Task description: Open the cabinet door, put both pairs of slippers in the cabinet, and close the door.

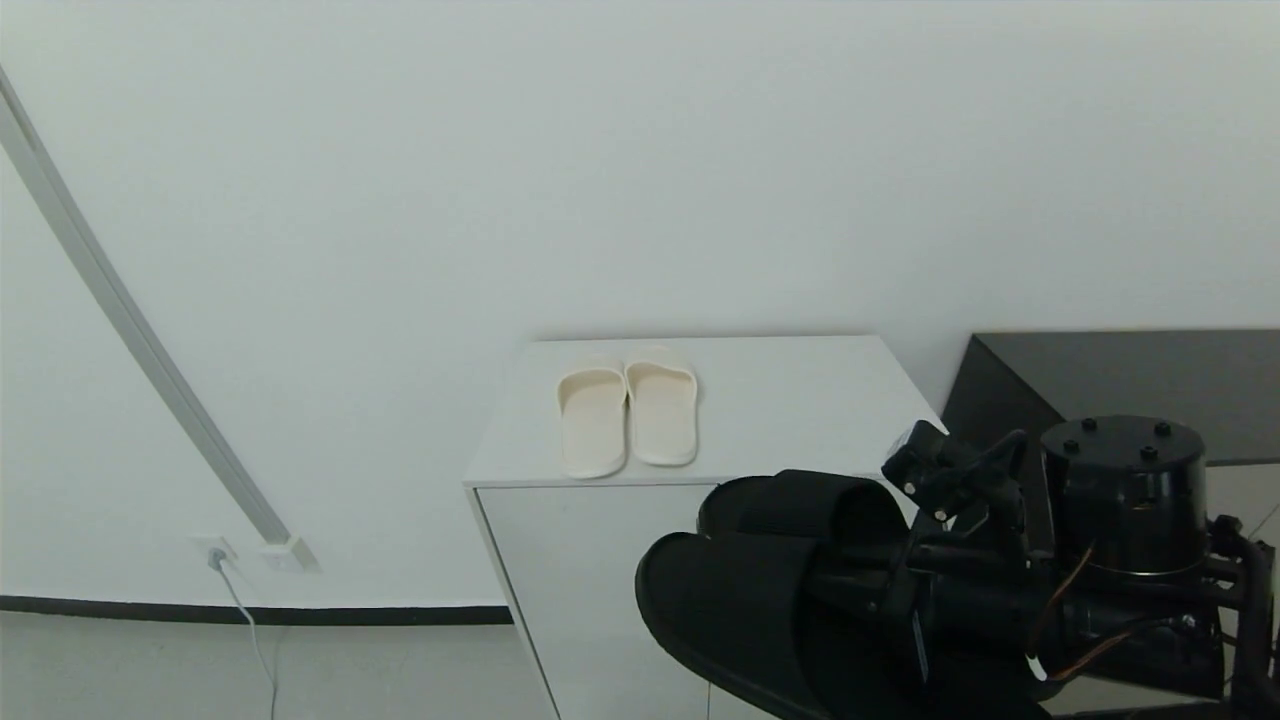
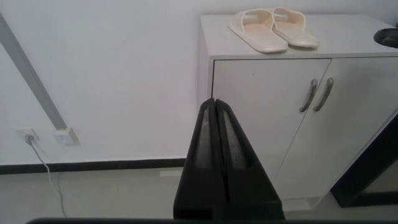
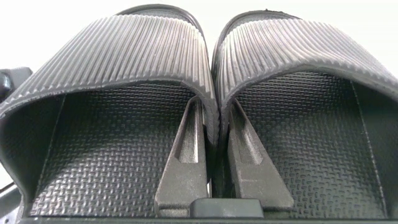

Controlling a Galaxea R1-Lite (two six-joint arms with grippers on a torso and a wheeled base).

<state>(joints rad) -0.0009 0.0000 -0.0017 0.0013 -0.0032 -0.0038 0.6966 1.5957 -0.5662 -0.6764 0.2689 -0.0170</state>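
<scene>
Right pincer is clenched on the pair of black slippers, pinching their inner edges together in front of the cabinet. Cream slippers lie side by side on the cabinet top. Left pincer is clenched and empty, facing the closed doors. The likely next move is pulling a door handle open.

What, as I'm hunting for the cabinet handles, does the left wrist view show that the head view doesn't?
Left wrist only: the two door handles on the shut doors, and the left pincer, shut and empty. Head only: the black slippers whole, held on the right arm before the cabinet. Both: the cream slippers on the cabinet top, and the wall socket.
</scene>
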